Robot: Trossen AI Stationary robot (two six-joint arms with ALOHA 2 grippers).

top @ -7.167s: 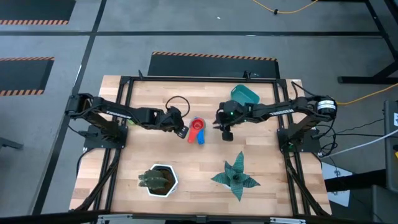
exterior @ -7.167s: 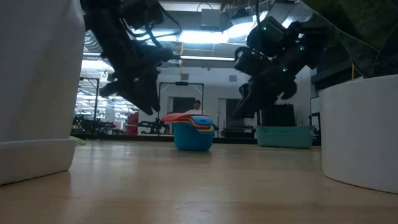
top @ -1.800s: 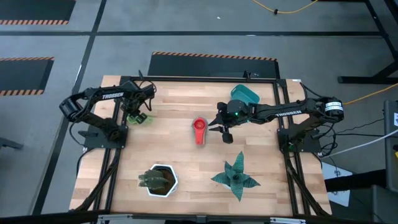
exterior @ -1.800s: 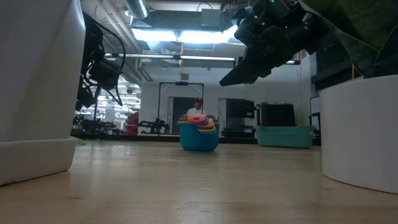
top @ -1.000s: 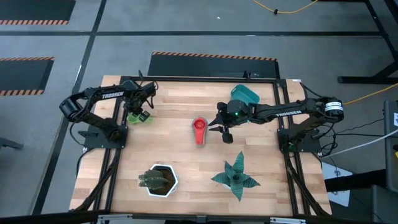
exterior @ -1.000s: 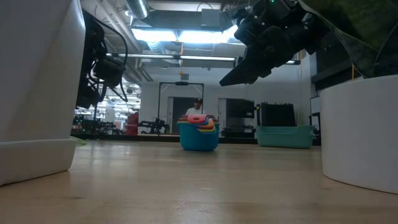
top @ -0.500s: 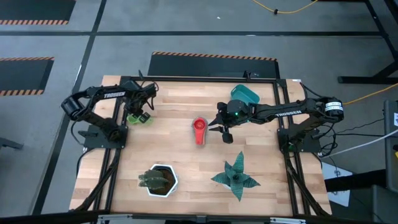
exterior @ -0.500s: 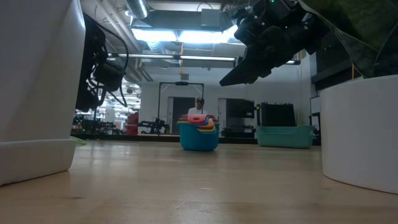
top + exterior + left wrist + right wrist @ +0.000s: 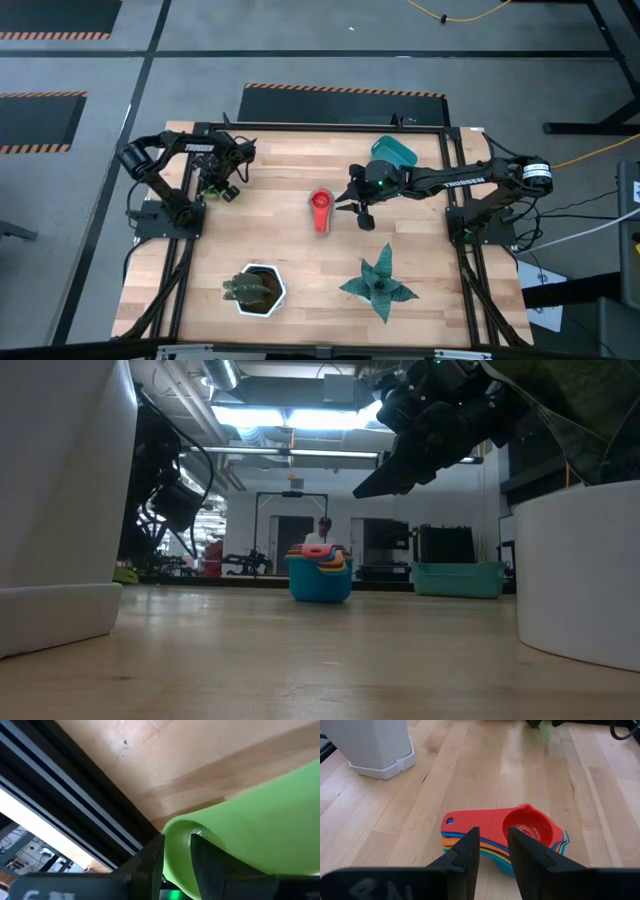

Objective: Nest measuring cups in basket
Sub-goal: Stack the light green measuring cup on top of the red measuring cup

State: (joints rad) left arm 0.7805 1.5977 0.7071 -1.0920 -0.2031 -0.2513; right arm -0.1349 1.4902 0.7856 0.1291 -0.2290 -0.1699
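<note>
**Green cup held at table's left edge, stack at centre**

Left gripper [image 9: 222,185] sat at the table's [image 9: 280,240] nine o'clock side, jaws nearly closed, pinching the green measuring cup [image 9: 250,830]. Right gripper [image 9: 352,203] hovered just at three o'clock of the nested measuring cups [image 9: 320,209], jaws slightly apart, empty. Teal basket [image 9: 394,152] stood at one o'clock, apart from the stack.

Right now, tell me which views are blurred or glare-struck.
Left wrist view: the green cup fills the frame's lower right, soft and out of focus. Low view: the ceiling lights blow out and the white pot up close is blurred. High and right wrist views: evenly lit, the nested cups sharp.
</note>
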